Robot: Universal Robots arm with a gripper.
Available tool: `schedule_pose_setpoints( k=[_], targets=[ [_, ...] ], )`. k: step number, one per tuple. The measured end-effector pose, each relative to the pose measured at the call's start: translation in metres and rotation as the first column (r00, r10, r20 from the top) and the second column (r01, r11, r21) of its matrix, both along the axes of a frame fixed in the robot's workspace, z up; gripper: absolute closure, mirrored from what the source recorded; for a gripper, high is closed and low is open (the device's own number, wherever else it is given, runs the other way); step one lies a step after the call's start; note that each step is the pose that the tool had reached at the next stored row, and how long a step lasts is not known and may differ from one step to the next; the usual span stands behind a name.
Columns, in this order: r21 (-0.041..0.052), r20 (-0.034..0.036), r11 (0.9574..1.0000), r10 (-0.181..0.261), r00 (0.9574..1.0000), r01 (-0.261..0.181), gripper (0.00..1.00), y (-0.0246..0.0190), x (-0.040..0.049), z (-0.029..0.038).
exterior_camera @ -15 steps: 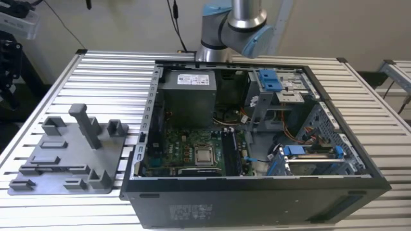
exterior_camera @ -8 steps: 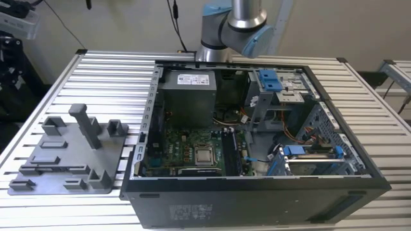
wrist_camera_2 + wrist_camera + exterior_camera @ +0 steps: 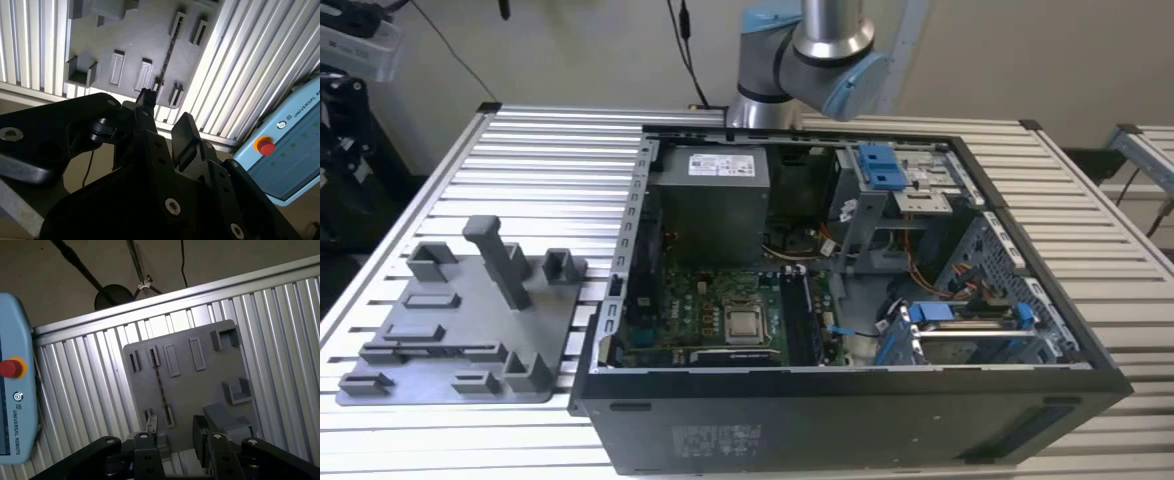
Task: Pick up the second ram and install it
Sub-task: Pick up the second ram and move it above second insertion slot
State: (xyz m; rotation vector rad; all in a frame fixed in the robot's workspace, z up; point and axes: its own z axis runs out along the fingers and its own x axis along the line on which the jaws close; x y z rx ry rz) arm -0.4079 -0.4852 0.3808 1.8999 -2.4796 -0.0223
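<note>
My gripper hangs over the grey tray, released: the fingers stand apart with bare tray showing between them, nothing held. The tray sits on the slatted bench toward the edge at the exterior view's left, just beside the open computer case. The second ram is in the tray, not in the case. It stands on its thin edge, caught at each end by a small slot, close along one side edge of the tray and well apart from the tall post block. In the second wrist view the same stick reads as a thin dark line beyond the fingertips. Relation that matters: the ram lies below and ahead of the gripper, no contact. Its long axis runs away from me, roughly square to the line between my two fingers, so the gap opens across the stick's thin faces. My judgement is that it is not centred: the stick's line falls nearer one finger than the middle of the gap, and its near end sits just past that fingertip. A blue handheld controller with a red button lies off the bench edge beyond the tray.
</note>
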Motion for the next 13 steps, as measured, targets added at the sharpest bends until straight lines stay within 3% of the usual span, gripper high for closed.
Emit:
schedule_pose_setpoints(
  k=[13],
  targets=[
    [-0.0018,-0.0036,0.9999,0.015,0.9999,-0.015,0.58,0.0002,0.0,-0.0063]
  ],
)
